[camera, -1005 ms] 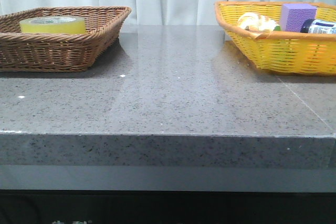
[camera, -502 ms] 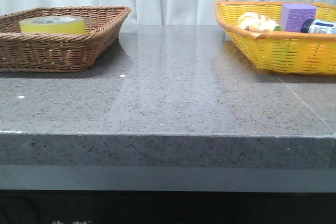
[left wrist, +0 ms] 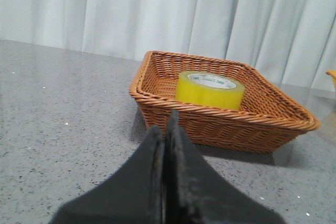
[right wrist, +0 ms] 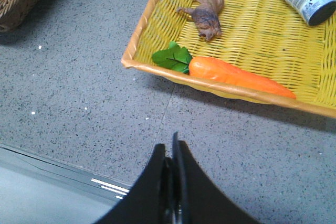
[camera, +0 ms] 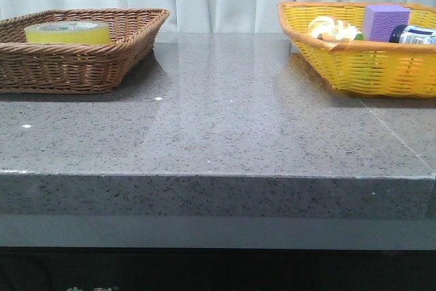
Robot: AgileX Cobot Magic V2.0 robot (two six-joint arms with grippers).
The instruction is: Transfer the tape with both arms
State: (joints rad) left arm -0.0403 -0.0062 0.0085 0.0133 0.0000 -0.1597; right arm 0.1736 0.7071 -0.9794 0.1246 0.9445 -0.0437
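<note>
The yellow tape (camera: 67, 32) lies flat inside a brown wicker basket (camera: 102, 66) at the table's back left; the left wrist view shows the tape (left wrist: 209, 91) with its pale core ring and green print. My left gripper (left wrist: 167, 121) is shut and empty, hovering over the grey table short of that basket (left wrist: 231, 127). My right gripper (right wrist: 172, 142) is also shut and empty, above the table near its front edge, short of the yellow basket (right wrist: 157, 40). Neither arm shows in the front view.
The yellow basket (camera: 368, 66) at the back right holds a purple block (camera: 385, 21), a dark jar (camera: 417, 34), a toy carrot (right wrist: 236, 77) and a small brown figure (right wrist: 207, 11). A white curtain hangs behind the table.
</note>
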